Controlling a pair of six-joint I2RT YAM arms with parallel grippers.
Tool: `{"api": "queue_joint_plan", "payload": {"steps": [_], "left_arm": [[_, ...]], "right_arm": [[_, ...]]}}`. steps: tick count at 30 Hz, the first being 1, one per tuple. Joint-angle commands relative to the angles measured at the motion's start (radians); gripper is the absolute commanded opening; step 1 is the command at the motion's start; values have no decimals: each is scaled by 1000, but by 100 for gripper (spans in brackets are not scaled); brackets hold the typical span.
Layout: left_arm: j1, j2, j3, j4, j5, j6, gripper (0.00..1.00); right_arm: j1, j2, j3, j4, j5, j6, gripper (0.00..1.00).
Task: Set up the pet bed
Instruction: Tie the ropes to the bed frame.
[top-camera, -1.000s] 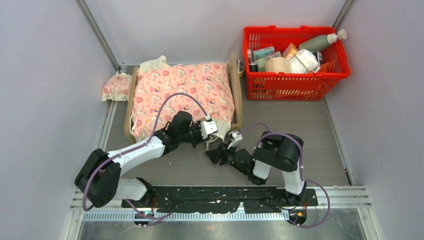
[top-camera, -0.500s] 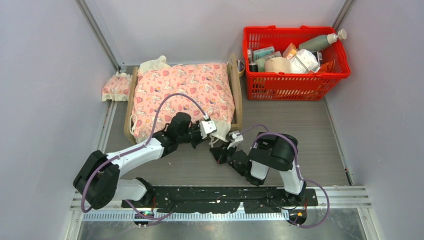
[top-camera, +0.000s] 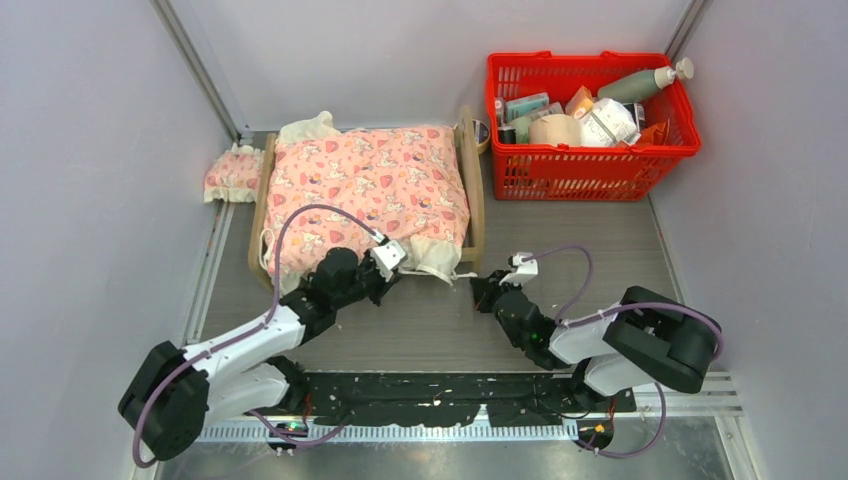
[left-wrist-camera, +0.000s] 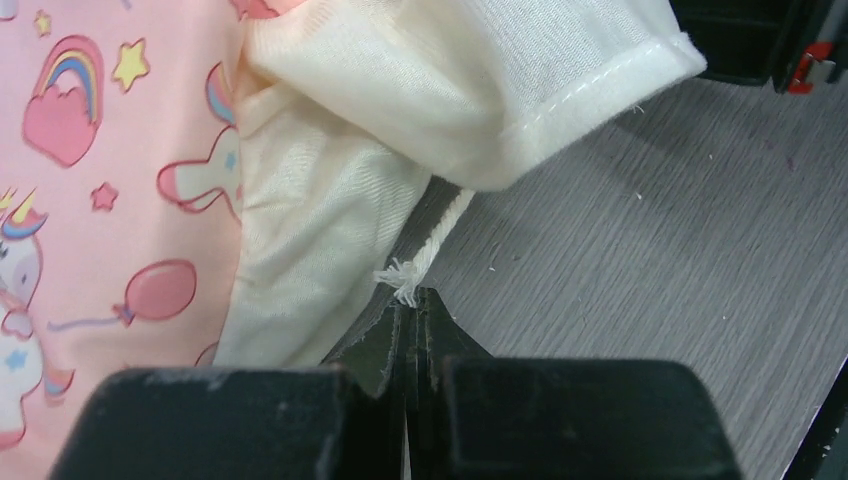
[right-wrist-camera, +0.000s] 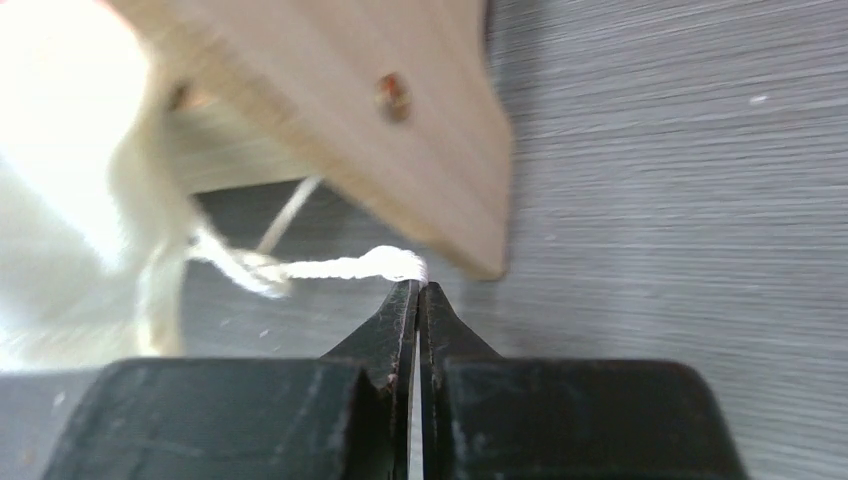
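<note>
The pet bed (top-camera: 472, 190) sits at the far left of the table (top-camera: 600, 250), its plywood side rails showing on either side of a pink patterned blanket (top-camera: 370, 185) that covers the whole top. The blanket's cream frill (top-camera: 432, 255) spills over the near end. The left gripper (left-wrist-camera: 412, 302) has its jaws pressed fully together just below that frill. A frayed string (left-wrist-camera: 438, 228) hanging from under the cloth meets the fingertips, but I cannot tell whether it is pinched or only touching. The left arm reaches low and forward from its base, forearm angled toward the bed's near edge. The right gripper (right-wrist-camera: 418, 290) is also clamped shut, beside the bed's near right corner. The end of a white cord (right-wrist-camera: 345, 268) lies right at its tips, under the wooden corner. The right arm lies folded low along the table, its wrist pointing left toward the bed. A small pink pillow (top-camera: 232, 172) lies just left of the frame, and a red basket (top-camera: 520, 170) of bottles and packets stands to the right.
</note>
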Motion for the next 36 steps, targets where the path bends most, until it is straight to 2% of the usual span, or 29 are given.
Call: {"api": "queue_joint_plan", "payload": {"steps": [1, 5, 10, 13, 16, 20, 25, 36], "left_arm": [[4, -110, -25, 24, -84, -86, 0], [3, -154, -4, -68, -120, -146, 0], [3, -161, 3, -91, -139, -216, 0], [3, -166, 2, -120, -204, -271, 0], [4, -208, 9, -181, -371, -291, 0], [7, -265, 32, -220, -434, -311, 0], [7, -250, 29, -272, -485, -369, 0], [17, -270, -31, -310, -605, -439, 0]], "right_arm": [[-96, -57, 40, -205, 46, -54, 5], [-154, -131, 63, -278, 50, -123, 5], [-171, -245, 91, -356, 79, -200, 5], [-196, -314, 102, -384, 79, -237, 5], [-236, -367, 108, -415, 74, -269, 5], [-275, -433, 100, -442, 57, -282, 5], [-290, -492, 105, -461, 20, -299, 5], [-337, -632, 104, -592, 56, -314, 5]]}}
